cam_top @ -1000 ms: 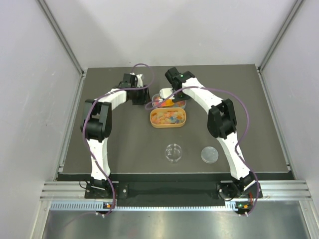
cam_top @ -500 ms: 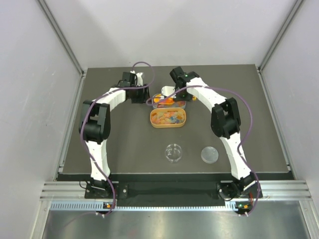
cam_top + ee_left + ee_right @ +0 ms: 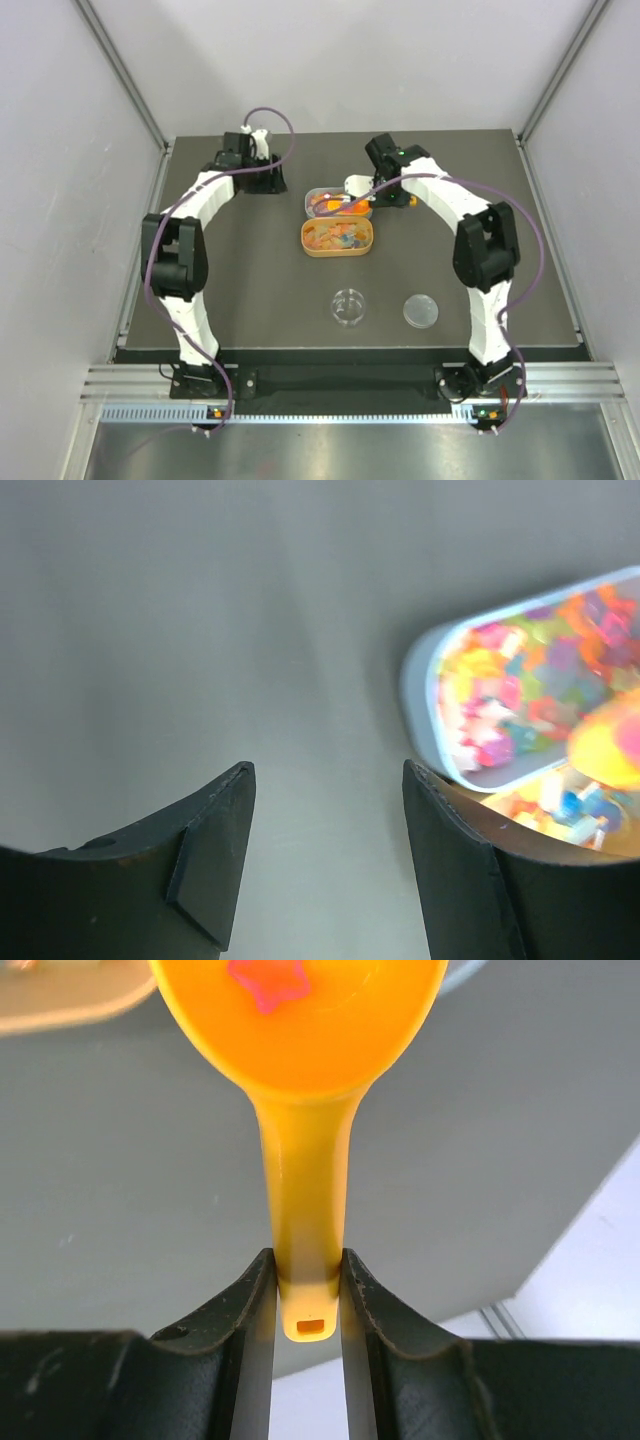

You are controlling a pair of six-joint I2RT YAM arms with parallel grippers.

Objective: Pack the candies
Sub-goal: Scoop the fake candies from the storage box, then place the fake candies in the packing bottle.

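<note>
the right gripper (image 3: 308, 1265) is pinching the handle of the orange scoop (image 3: 300, 1050) close to its end, with the jaws pressed flat on both sides. i judge that grip is chosen so the bowl reaches out ahead of the fingers and they need not go in among the sweets. one pink star candy (image 3: 268, 978) lies in the bowl, and i can make out nothing else there. in the top view the bowl sits over the clear tub (image 3: 322, 194) at the far middle of the table (image 3: 250, 270), so the step in hand looks like scooping from that tub

the candies (image 3: 338, 238) lie in two places. there is a mixed heap in the clear tub and a second layer in the orange tray (image 3: 305, 238) at six o'clock of it, the two just beside each other. whether they touch i cannot tell

a small round dish (image 3: 349, 306) stands well apart at six o'clock of the tray, with its lid (image 3: 421, 311) lying at three o'clock of it. i see no candy in the dish. the lid is off, probably so that the dish can be filled, which would put the packing at an early stage

the left gripper (image 3: 328, 780) is spread, with only bare table between its fingers. it hovers at nine o'clock of the tub, whose rounded end shows at two o'clock in its wrist view. it is likely kept aside to leave the scoop room, yet near enough to steady the tub
</note>
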